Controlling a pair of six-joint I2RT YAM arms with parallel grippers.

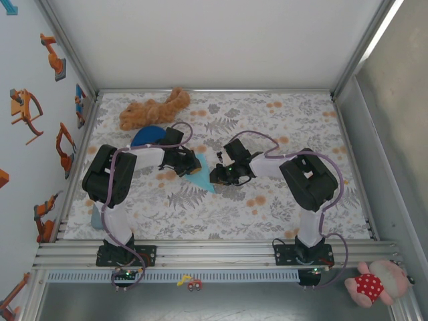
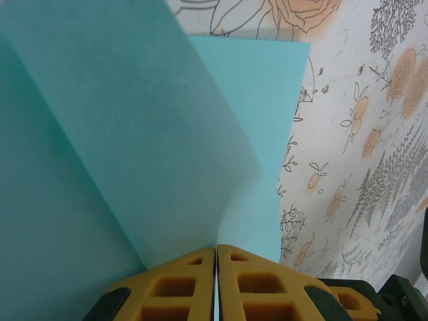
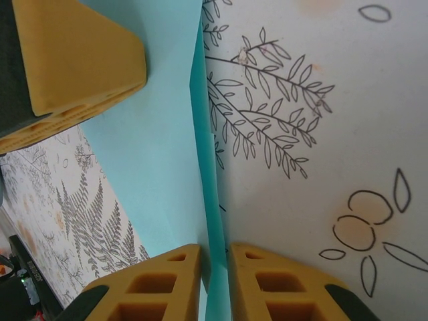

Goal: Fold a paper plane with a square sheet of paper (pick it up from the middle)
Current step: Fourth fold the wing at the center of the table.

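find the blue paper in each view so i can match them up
top external: the paper is a pale blue wedge at centre, between the two grippers.
left wrist: the paper lies large across left and middle, pinched in the left gripper.
right wrist: the paper runs from top centre down into the right gripper.
shared landmark: the floral table cover beside it.

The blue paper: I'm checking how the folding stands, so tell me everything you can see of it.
The paper is thin, plain, matte light cyan, already folded into overlapping layers with a sharp crease. From above it shows as a pointed wedge over the flowered cloth. The left hand pinches one edge shut; the right hand is part open around a raised fold.
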